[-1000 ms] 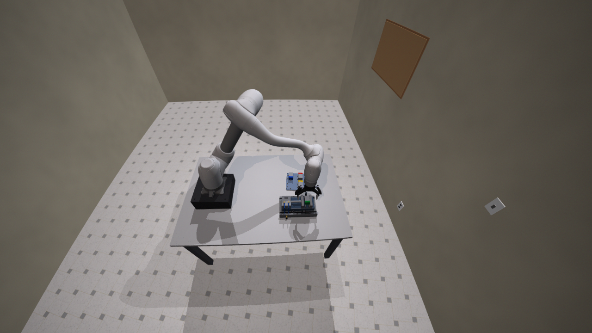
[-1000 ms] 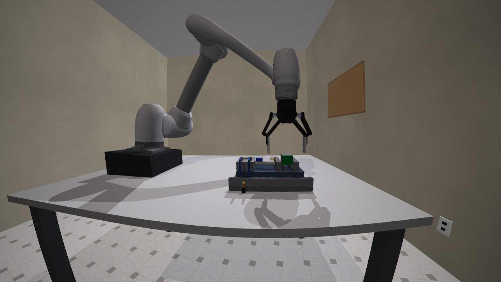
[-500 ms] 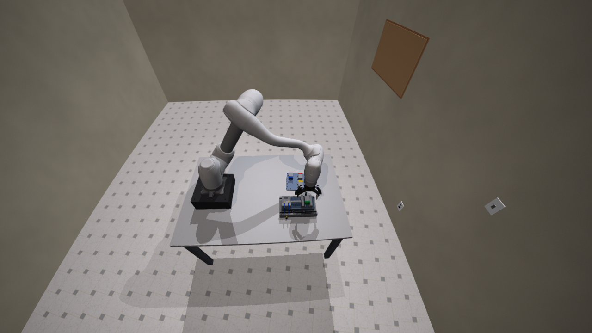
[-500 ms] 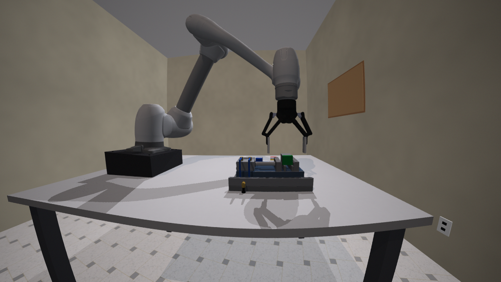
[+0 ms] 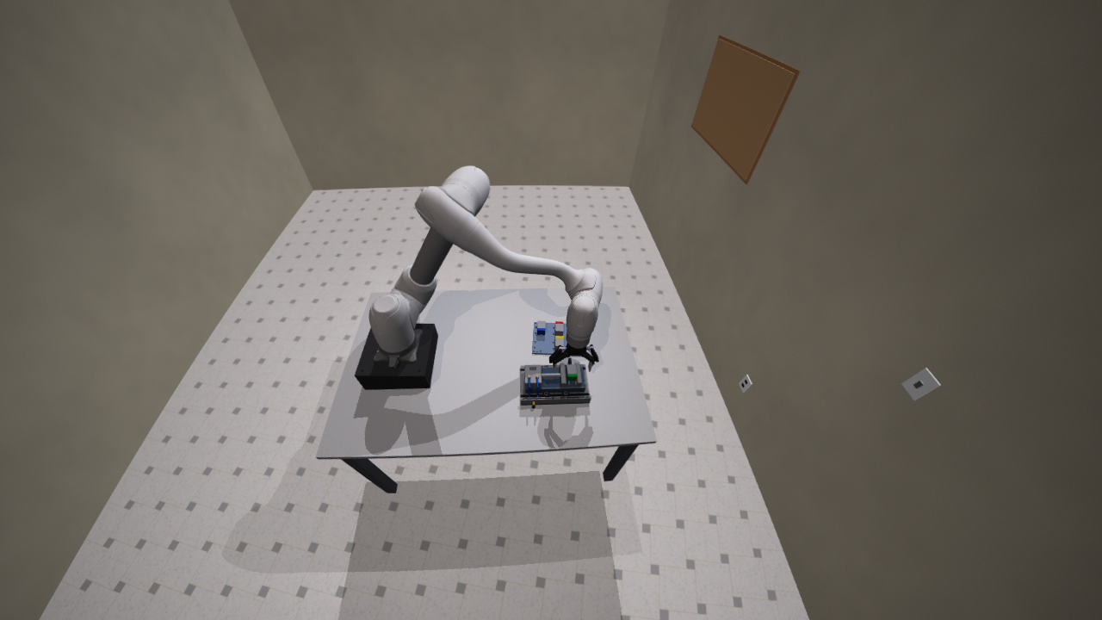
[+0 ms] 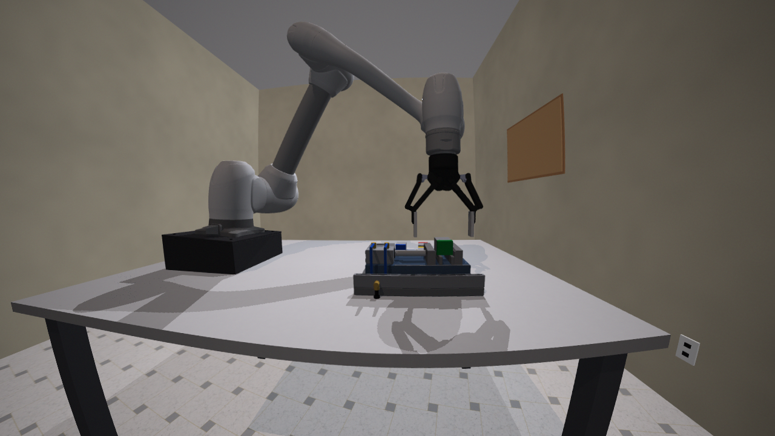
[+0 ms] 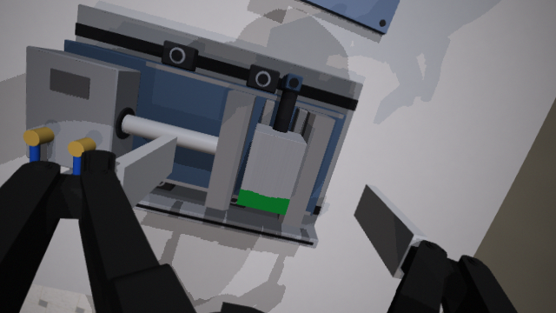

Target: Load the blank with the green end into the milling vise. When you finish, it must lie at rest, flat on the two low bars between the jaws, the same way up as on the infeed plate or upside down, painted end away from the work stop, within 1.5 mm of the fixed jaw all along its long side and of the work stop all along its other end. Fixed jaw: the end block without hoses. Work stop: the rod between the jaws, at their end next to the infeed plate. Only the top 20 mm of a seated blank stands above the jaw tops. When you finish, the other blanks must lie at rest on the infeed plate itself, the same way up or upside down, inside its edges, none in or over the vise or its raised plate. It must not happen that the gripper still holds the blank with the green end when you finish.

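Your claw (image 5: 573,361) (image 6: 443,232) (image 7: 270,178) is hanging above the vise with its two fingers spread wide, and it is holding nothing. Below it, the blank with the green end (image 5: 572,375) (image 6: 444,247) (image 7: 274,163) is sitting between the vise jaws, its green end pointing away from the work stop (image 7: 285,110). One long side is lying close to the fixed jaw (image 7: 314,165), but you cannot tell if the small gap is small enough.

You are likely at the checking step now. If a push is needed, you should be closing the claw first, then nudging gently and squarely, toward the fixed jaw and toward the stop. Pushing at one corner may be turning the block, so you want to be going slowly.

Around it, the moving jaw (image 7: 230,149) is standing on the other side, with its shiny rod (image 7: 169,132) behind it. The end block with hoses (image 7: 71,102) is rising farther along, so you should be keeping the fingers off its yellow fittings (image 7: 39,136). Past the vise, the infeed plate (image 5: 548,348) (image 7: 356,10) is carrying the blue-ended blank (image 5: 541,327) and others, which you should be leaving alone.

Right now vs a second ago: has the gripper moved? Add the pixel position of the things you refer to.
No visible move: in the exterior view the open gripper (image 5: 573,360) (image 6: 442,236) hangs at the same height and side-to-side place over the vise (image 5: 554,393) (image 6: 418,268) (image 7: 174,100).
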`<state>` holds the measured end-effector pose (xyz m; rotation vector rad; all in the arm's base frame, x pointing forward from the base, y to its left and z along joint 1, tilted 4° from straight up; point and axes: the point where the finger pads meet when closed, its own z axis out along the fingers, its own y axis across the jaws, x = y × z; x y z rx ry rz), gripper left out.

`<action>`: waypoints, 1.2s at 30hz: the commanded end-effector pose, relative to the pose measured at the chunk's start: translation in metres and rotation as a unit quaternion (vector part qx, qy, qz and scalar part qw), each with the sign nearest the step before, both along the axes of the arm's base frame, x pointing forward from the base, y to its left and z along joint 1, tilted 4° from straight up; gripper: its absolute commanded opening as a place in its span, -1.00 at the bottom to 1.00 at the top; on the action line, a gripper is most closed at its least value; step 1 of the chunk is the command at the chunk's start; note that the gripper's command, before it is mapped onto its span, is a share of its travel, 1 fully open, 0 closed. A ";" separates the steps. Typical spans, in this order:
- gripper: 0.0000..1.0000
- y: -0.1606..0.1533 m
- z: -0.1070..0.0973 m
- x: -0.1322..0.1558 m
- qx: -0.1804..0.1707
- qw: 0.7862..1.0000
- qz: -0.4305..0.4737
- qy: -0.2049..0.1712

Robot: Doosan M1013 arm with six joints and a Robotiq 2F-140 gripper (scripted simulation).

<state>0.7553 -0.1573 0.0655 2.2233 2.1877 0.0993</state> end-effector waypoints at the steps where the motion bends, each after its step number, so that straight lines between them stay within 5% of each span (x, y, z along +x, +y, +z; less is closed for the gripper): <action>1: 1.00 0.000 0.000 0.000 0.000 1.000 0.000 0.000; 36: 1.00 0.000 0.004 0.000 0.000 1.000 0.000 0.000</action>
